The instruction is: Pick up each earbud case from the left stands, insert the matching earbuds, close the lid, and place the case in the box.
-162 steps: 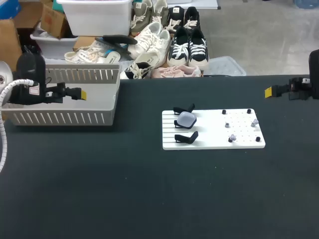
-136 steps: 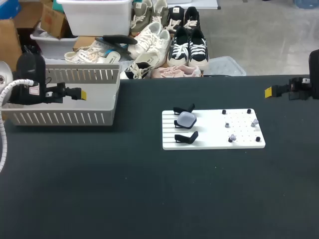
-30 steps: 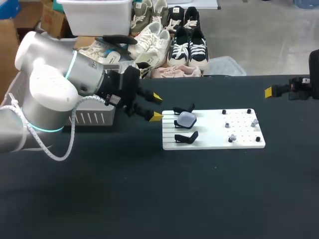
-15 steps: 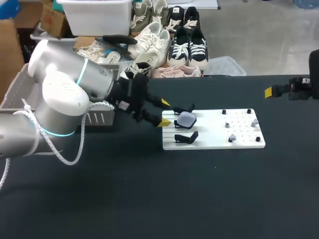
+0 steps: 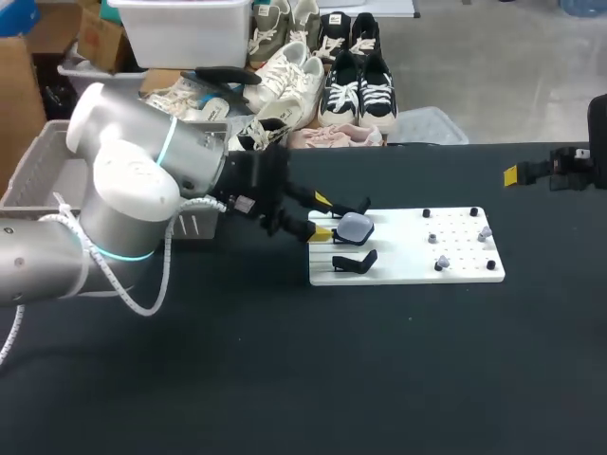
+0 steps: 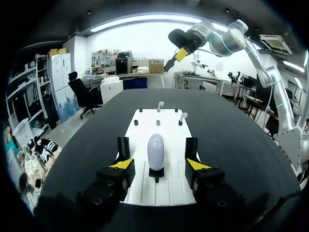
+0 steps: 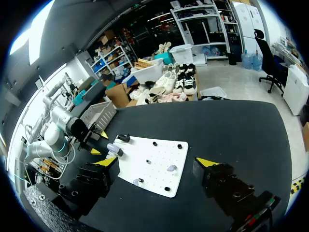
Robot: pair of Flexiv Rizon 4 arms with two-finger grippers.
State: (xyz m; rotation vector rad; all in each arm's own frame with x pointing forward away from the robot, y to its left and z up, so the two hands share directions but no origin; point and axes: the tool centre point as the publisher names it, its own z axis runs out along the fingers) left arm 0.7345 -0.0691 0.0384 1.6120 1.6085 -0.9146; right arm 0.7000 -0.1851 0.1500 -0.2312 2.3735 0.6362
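Observation:
A pale lavender earbud case (image 5: pixel 354 227) sits shut on the middle black stand at the left end of the white board (image 5: pixel 408 248). My left gripper (image 5: pixel 321 215) is at the board's left edge, open, one yellow tip on each side of the case without touching it. The left wrist view shows the case (image 6: pixel 155 151) upright between the fingers (image 6: pixel 123 164), with a gap on both sides. Two small earbuds (image 5: pixel 485 230) (image 5: pixel 442 261) rest on pegs at the board's right end. My right gripper (image 5: pixel 512 174) hangs open at the table's far right edge, holding nothing.
Two bare black stands (image 5: pixel 349 208) (image 5: pixel 356 261) flank the case. The grey slatted basket (image 5: pixel 36 171) stands at the back left, mostly hidden behind my left arm. Short black pegs dot the board's right half. Dark tabletop lies in front of the board.
My left arm has swung right from the basket to the board, bringing its tips alongside the case. The right arm has not moved.

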